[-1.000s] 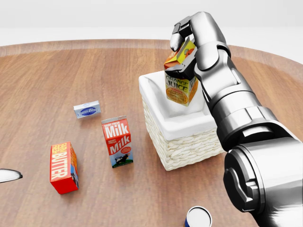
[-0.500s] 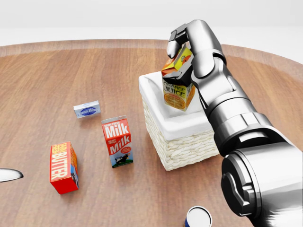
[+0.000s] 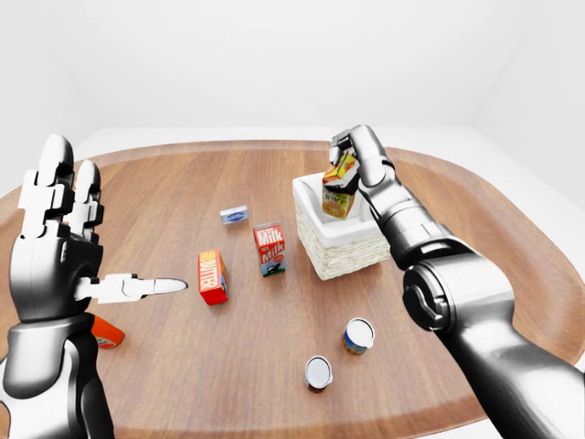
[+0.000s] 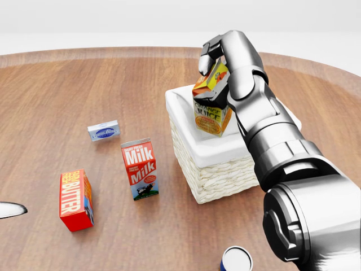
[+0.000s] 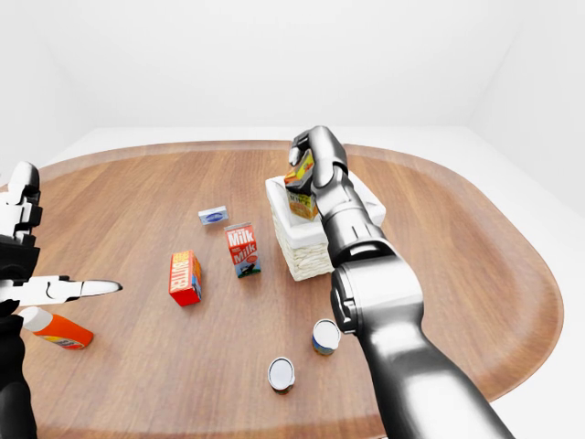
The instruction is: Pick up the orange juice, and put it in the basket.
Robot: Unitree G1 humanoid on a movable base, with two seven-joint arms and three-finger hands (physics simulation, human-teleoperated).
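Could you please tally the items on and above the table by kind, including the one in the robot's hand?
Cartons: 2, orange juice and milk
Boxes: 2, butter and small blue box
Cans: 2
Bottles: 1
Baskets: 1
Total: 8

on my head view the basket (image 4: 217,164) sits right of centre on the table (image 4: 67,84), with the orange juice (image 4: 212,104) above its opening. the milk carton (image 4: 139,168) stands at the basket's nine o'clock, the butter box (image 4: 75,199) at eight, the small packet (image 4: 104,131) at ten. one can lies toward six.
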